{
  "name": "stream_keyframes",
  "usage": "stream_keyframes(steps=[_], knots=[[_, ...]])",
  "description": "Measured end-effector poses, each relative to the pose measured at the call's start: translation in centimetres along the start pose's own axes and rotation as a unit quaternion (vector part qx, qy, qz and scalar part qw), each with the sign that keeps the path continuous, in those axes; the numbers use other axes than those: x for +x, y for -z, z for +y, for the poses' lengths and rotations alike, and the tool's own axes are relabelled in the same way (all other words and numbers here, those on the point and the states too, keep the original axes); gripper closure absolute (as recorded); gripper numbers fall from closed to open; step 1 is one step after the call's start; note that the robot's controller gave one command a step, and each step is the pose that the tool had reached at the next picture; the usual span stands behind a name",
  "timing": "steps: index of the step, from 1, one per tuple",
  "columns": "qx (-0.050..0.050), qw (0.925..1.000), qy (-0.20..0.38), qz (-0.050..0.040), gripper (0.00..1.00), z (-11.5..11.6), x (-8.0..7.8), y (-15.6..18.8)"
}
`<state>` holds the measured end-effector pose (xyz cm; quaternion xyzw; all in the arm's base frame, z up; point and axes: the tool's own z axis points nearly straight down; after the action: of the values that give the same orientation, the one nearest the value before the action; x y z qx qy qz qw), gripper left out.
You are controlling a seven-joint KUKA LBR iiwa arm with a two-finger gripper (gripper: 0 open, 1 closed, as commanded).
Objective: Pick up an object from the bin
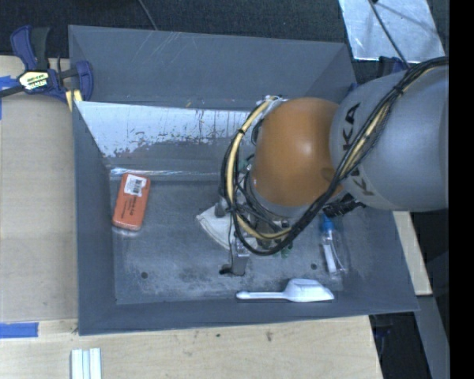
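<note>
My gripper (234, 265) reaches down to the bin floor near the middle, a little toward the front. Just left of and behind it lies a crumpled white piece (213, 223), partly hidden under the arm's fittings. In front of the gripper, by the front wall, a white plastic spoon (288, 293) lies with its bowl to the right. A clear tube with a blue cap (329, 247) lies to the right of the gripper, end-on to the front wall.
An orange pack in a clear wrapper (130, 200) lies at the left of the bin, well away from the gripper. The orange dome and cables on the wrist hide the floor in the bin's middle and right rear.
</note>
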<state>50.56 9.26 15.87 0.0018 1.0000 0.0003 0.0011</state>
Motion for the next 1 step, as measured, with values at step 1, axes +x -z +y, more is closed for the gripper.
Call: stream_keyframes(steps=[1], knots=[[0.0, 1.0, 0.0, 0.0, 1.0, 0.0, 0.0, 0.0]])
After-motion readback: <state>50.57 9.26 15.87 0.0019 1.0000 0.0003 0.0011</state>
